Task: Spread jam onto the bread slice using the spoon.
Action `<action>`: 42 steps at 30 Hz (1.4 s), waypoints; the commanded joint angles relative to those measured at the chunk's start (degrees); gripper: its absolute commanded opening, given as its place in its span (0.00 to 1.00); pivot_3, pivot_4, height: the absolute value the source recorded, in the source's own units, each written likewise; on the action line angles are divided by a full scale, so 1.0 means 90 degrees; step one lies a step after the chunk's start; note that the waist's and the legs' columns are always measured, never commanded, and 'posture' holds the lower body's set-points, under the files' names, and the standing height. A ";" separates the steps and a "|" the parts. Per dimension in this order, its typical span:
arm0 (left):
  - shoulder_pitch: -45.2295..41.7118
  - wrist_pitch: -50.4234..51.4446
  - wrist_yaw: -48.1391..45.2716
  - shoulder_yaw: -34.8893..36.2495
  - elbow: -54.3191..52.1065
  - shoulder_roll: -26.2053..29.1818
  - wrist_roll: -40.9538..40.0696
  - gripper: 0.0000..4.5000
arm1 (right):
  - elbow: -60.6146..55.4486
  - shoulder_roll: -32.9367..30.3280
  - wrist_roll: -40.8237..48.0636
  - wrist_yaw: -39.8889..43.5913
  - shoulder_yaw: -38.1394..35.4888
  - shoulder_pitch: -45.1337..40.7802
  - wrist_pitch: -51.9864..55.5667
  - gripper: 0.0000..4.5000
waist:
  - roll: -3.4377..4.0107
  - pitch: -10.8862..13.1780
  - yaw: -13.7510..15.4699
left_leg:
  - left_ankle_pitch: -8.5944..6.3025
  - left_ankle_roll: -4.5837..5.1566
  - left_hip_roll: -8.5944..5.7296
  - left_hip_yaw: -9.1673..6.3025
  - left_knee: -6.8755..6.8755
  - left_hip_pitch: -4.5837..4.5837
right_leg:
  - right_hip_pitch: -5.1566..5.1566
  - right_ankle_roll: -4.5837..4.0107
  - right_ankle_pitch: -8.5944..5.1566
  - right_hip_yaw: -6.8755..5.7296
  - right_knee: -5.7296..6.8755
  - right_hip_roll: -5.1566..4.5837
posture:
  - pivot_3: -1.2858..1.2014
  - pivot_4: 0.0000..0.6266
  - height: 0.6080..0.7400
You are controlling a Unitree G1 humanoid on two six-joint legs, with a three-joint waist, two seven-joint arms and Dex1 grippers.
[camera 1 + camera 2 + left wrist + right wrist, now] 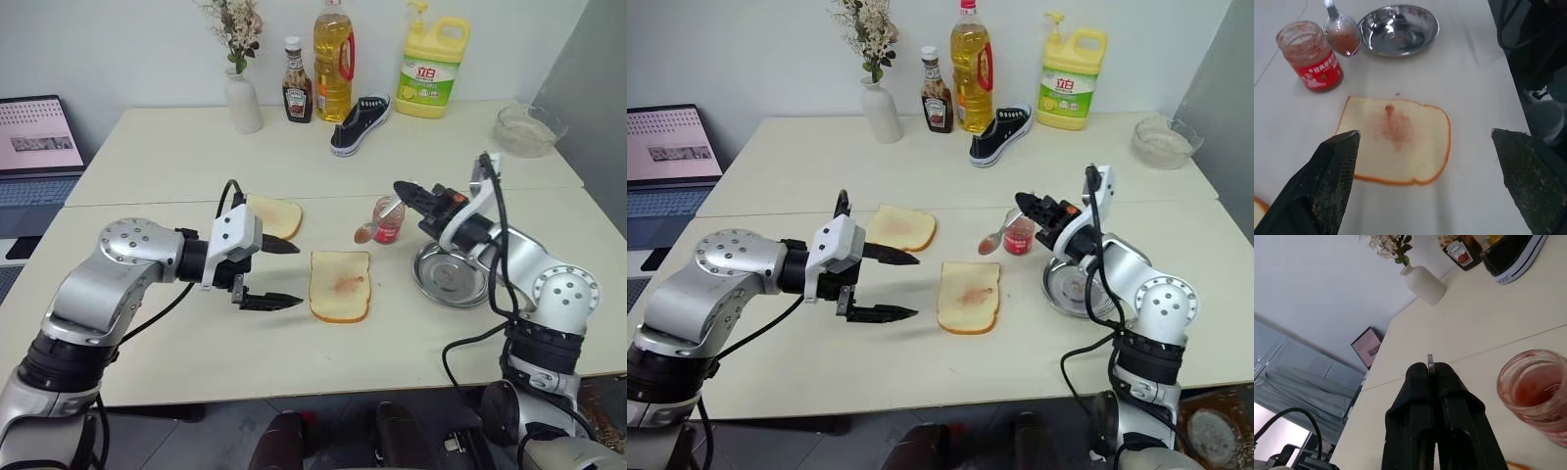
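Observation:
The bread slice (340,285) lies flat mid-table, pale with a tan crust and a faint red jam smear on it. Just right of it and farther back stands the small glass jar of jam (389,221). My right gripper (404,189) is shut on the handle of the spoon (366,233). It hangs slanted, and its bowl, with some jam in it, is in the air just left of the jar. My left gripper (296,273) stands open left of the slice, holding nothing. The left wrist view looks down on the slice (1396,139), jar (1310,56) and spoon (1342,36).
A steel bowl (451,275) sits right of the jar, under my right arm. A second, browner slice (275,215) lies behind my left gripper. Along the back stand a vase (242,101), sauce bottle (297,83), oil bottle (333,61), shoe (361,123), detergent jug (431,69) and glass bowl (526,129).

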 commanded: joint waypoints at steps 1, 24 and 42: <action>-0.0234 -0.0166 0.0110 -0.0194 -0.0035 -0.0346 0.0072 1.00 | -0.0522 -0.0238 0.0538 -0.0360 -0.0279 0.0222 -0.0304 0.01 | 0.0000 0.0000 0.0012 | 0.0000 0.0000 0.0000 0.0000 0.0000 0.0000 | 0.0000 0.0000 0.0000 0.0000 0.0000 -0.0001 | 0.52 0.24 1.00; -0.0830 -0.0714 0.0914 -0.1579 0.0659 -0.2560 0.1245 1.00 | 0.0725 -0.1805 -0.1014 0.1651 -0.0904 0.2395 -0.1935 0.01 | 0.0001 0.0000 0.0119 | 0.0000 0.0000 -0.0011 0.0019 0.0007 0.0007 | 0.0014 0.0019 -0.0009 0.0019 -0.0010 0.0002 | 0.52 0.24 1.00; -0.0751 -0.0529 0.0908 -0.1411 0.0534 -0.2250 0.1178 1.00 | 0.2401 -0.1947 -0.1990 0.3028 -0.1000 0.1984 -0.2135 0.24 | 0.0001 0.0000 0.0122 | 0.0000 0.0000 -0.0011 0.0020 0.0007 0.0023 | 0.0031 0.0016 -0.0007 0.0021 -0.0012 0.0002 | 0.52 0.24 1.00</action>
